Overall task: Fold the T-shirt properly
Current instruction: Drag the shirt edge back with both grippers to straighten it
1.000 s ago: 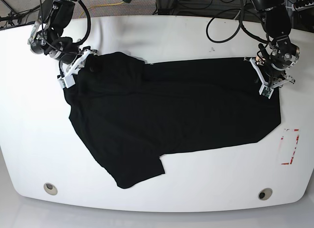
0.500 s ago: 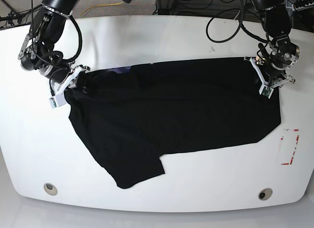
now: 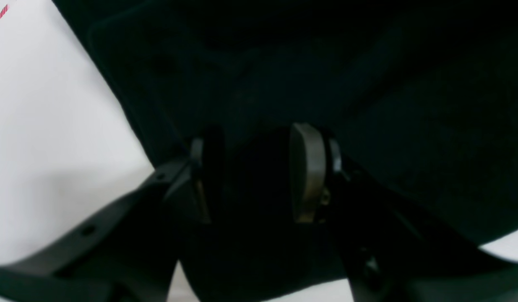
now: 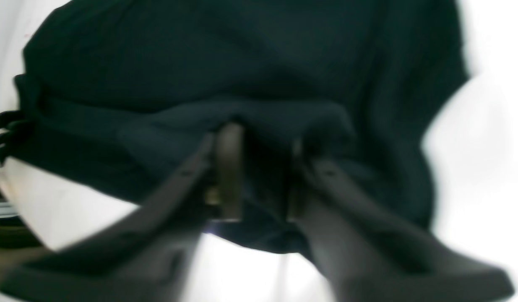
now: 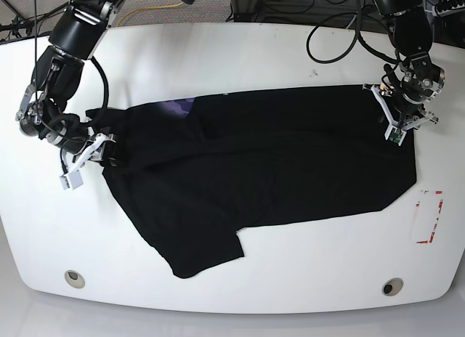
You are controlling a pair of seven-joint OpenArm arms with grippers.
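The black T-shirt (image 5: 261, 155) lies spread across the white table (image 5: 254, 54), with one sleeve reaching toward the front edge and a bit of purple at the neck (image 5: 178, 104). My right gripper (image 5: 86, 157) sits at the shirt's left edge. In the blurred right wrist view its fingers (image 4: 229, 167) stand apart over a bunched fold of the T-shirt (image 4: 242, 63). My left gripper (image 5: 389, 118) rests at the shirt's far right corner. Seen from the left wrist, its fingers (image 3: 307, 172) are apart with the dark T-shirt (image 3: 368, 84) lying between and beyond them.
A red-marked label (image 5: 429, 217) lies on the table near the right edge. Two round grommets (image 5: 73, 278) (image 5: 392, 287) sit near the front edge. Cables trail over the table's back edge (image 5: 334, 32).
My right arm pulled the shirt's left shoulder outward and toward the front, flattening the folded flap and baring the purple neck, then its jaws opened. The left arm stayed put.
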